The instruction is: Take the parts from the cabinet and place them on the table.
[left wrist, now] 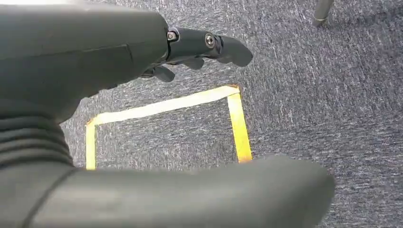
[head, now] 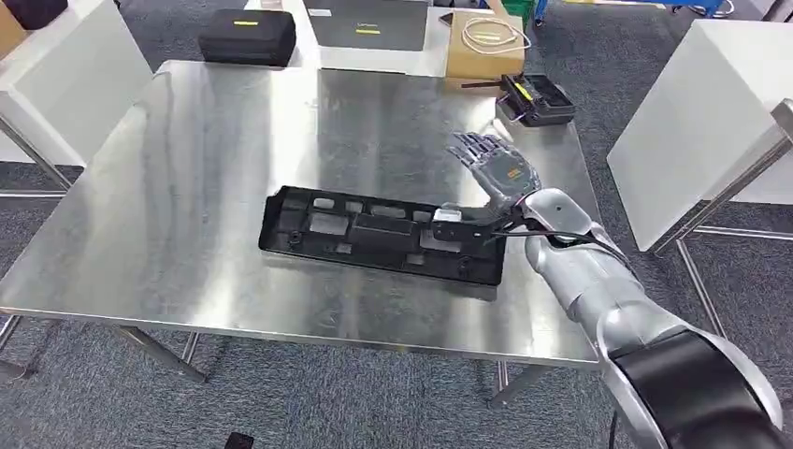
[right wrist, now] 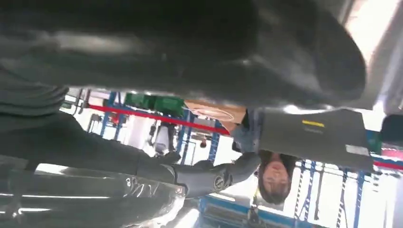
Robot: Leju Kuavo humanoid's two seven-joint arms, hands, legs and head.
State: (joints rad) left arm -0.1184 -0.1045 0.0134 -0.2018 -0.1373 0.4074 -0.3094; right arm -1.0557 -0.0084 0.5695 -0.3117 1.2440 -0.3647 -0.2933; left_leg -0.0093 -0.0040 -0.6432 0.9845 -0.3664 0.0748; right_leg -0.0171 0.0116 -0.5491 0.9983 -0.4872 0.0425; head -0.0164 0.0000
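The long black moulded plastic part [head: 383, 234] lies flat on the shiny steel desk [head: 187, 187]. The right hand [head: 500, 173] hovers beside its end, fingers spread, holding nothing. The left hand [left wrist: 142, 47] hangs over carpet, empty.

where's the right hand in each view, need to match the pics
Head view: the right hand is right of centre, over the steel table, by the end of the long black part.
Left wrist view: not in it.
Right wrist view: the right hand spans the picture's upper part.
Shared landmark: the cardboard box.
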